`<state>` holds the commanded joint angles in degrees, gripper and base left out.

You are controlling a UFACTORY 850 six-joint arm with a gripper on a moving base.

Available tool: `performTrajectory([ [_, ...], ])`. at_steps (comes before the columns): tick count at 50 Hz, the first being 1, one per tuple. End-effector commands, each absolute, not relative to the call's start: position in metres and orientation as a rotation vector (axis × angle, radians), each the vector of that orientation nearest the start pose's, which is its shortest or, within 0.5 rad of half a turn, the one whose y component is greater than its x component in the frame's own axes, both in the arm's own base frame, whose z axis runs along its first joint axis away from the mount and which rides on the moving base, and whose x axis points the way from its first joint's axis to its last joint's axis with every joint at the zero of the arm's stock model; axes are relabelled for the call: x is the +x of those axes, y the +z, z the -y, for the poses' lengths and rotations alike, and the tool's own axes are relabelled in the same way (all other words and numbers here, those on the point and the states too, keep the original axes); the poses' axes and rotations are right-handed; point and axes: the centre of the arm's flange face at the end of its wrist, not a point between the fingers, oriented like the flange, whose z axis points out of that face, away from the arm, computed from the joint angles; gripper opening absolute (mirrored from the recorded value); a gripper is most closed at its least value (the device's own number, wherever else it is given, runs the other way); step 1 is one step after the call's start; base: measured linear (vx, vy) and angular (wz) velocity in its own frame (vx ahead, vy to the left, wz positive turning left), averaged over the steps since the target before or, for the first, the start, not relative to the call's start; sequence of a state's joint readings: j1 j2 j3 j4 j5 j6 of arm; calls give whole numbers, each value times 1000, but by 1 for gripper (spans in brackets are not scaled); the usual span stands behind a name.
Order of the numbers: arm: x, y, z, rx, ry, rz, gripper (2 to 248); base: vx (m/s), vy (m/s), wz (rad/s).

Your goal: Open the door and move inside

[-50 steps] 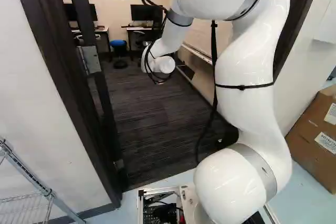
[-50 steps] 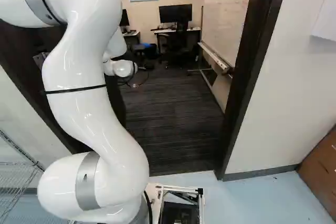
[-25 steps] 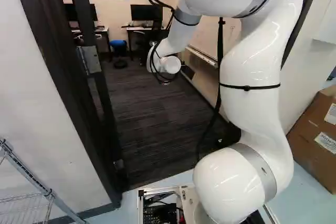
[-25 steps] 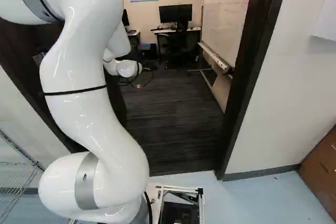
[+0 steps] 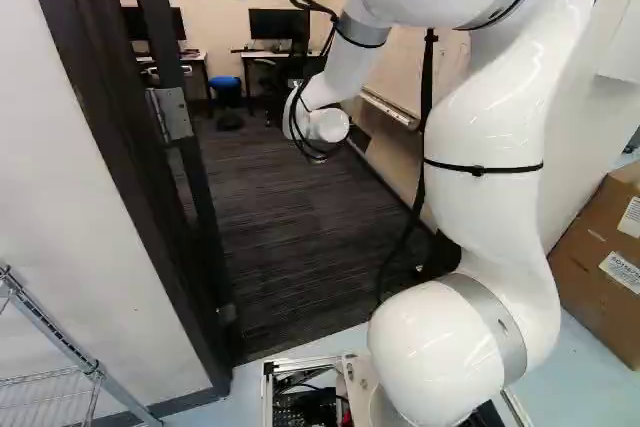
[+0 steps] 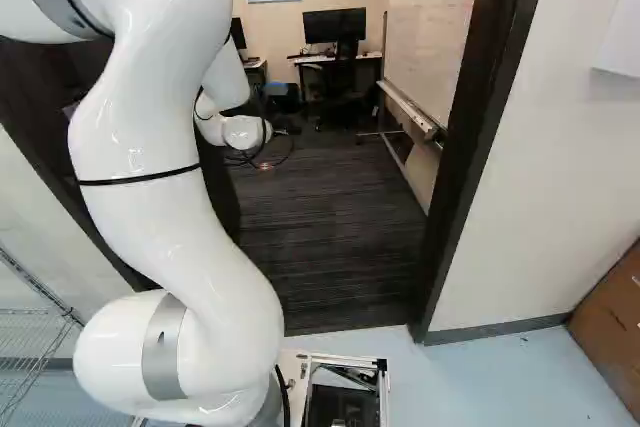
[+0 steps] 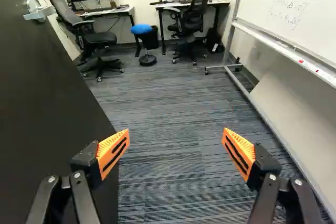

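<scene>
In the right base view a small part of the gripper (image 6: 264, 164) shows beyond the wrist, inside the doorway. The wrist view has the gripper (image 7: 176, 137) open, its orange pads wide apart over carpet, nothing between them. The dark door (image 7: 42, 114) stands swung inward beside one finger, its silver lever handle (image 7: 39, 11) farther ahead. A hinge (image 5: 172, 113) shows in the left base view. The door frame (image 6: 478, 147) bounds the opening in the right base view.
A whiteboard (image 7: 294, 19) on a wheeled stand lines the side opposite the door. Desks (image 7: 113, 11), office chairs (image 7: 97, 38) and a blue stool (image 7: 143, 29) stand deeper inside. Outside are a wire rack (image 5: 60, 337) and a cardboard box (image 5: 600, 257).
The arm has shifted against its lowest joint; its wrist and gripper have moved right in both base views, away from the hinge side. The base, door and frame have stayed put.
</scene>
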<state>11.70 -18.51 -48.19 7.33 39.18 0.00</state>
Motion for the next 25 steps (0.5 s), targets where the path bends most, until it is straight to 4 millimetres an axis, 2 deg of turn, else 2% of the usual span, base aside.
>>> performTrajectory([
  [25, 497, 408, -79, -2520, -1731, 52, 247, 0, 0, 0],
])
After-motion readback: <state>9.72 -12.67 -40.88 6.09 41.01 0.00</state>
